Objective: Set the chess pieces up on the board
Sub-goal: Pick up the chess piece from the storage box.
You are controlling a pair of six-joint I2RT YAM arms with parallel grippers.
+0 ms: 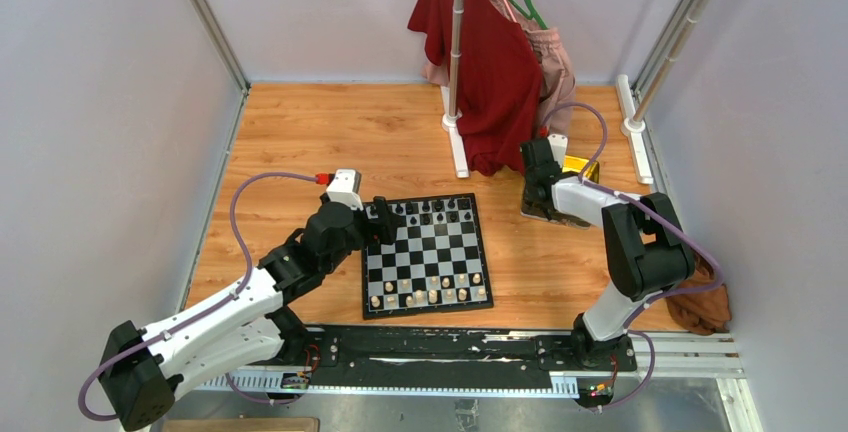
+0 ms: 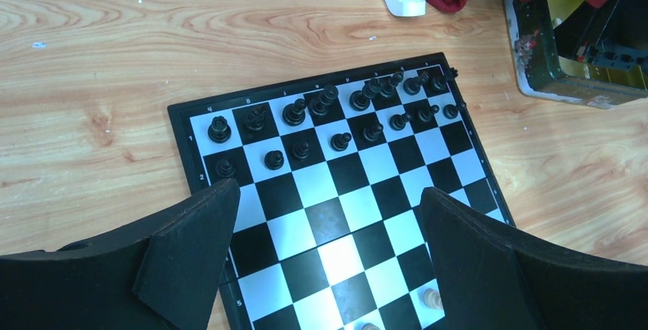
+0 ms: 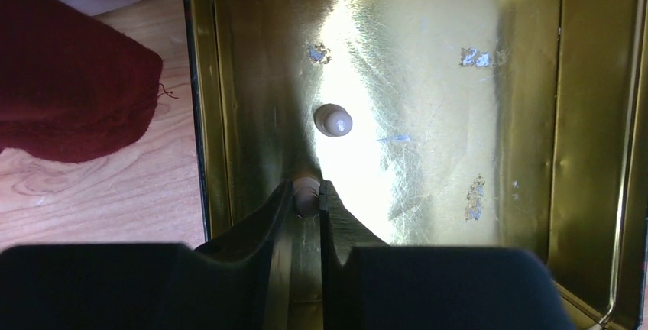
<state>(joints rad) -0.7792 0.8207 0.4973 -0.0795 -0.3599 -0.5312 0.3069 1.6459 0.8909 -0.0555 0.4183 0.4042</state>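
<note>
Standing nearly ready from above, the board [image 1: 425, 255] lies on the wooden table between the two arms. Black pieces [image 1: 432, 214] fill its two far rows and pale pieces [image 1: 432, 292] line the near side, though the pale pawn row shows gaps. The left gripper [image 1: 383, 220] hangs over the board's far left corner, while the right gripper [image 1: 537, 192] reaches into the gold tin [image 1: 582, 165], which sits well apart from the board, below a hanging red garment [image 1: 495, 62].

Seen from the left wrist, the left gripper [image 2: 328, 196] is spread wide with nothing between its fingers. Below it the black pieces [image 2: 336, 108] stand upright on their squares, apparently a full set. The middle squares are bare.

Seen from the right wrist, the right gripper [image 3: 306, 189] has its fingers drawn close on either side of a pale piece [image 3: 307, 196] standing on the tin's floor, and the pads appear to touch it. A second pale piece [image 3: 333, 120] waits just beyond, loose in the gold tin [image 3: 596, 116].

By these views the job is close to finished: the black side looks complete, and these last pale pieces seem to be all that is left to carry over to the board.
</note>
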